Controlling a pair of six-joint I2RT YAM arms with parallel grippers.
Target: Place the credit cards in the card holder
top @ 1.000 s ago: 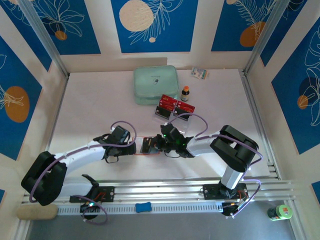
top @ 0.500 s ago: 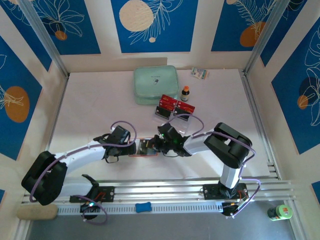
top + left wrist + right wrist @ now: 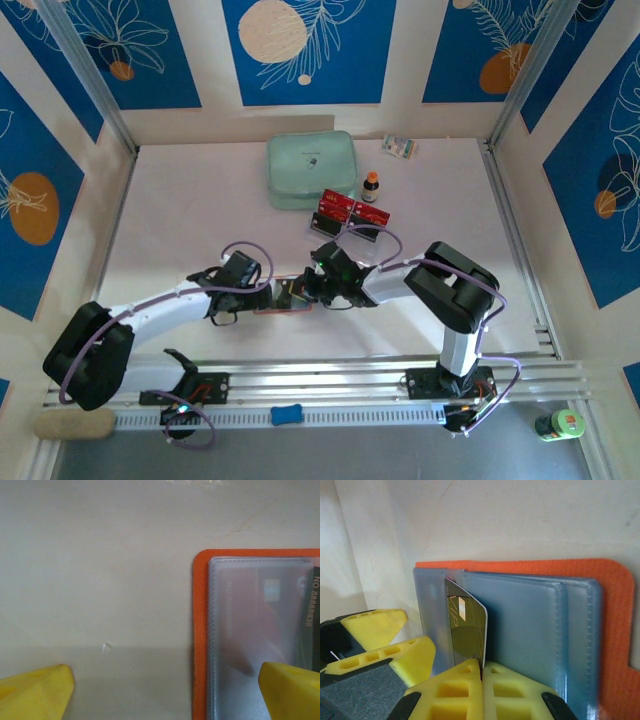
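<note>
Pinching a dark card (image 3: 467, 627), the right hand (image 3: 482, 669) had to push it squarely into the card holder (image 3: 612, 630) pocket; the spread left hand (image 3: 165, 692) straddled the holder's edge.

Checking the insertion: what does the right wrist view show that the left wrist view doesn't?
Right wrist: the right gripper, jaws shut on a dark card that stands on edge at the bluish pockets. Left wrist: the left gripper, jaws wide apart, and a red card behind a clear sleeve. Both: the orange card holder lying on the pale table.
</note>
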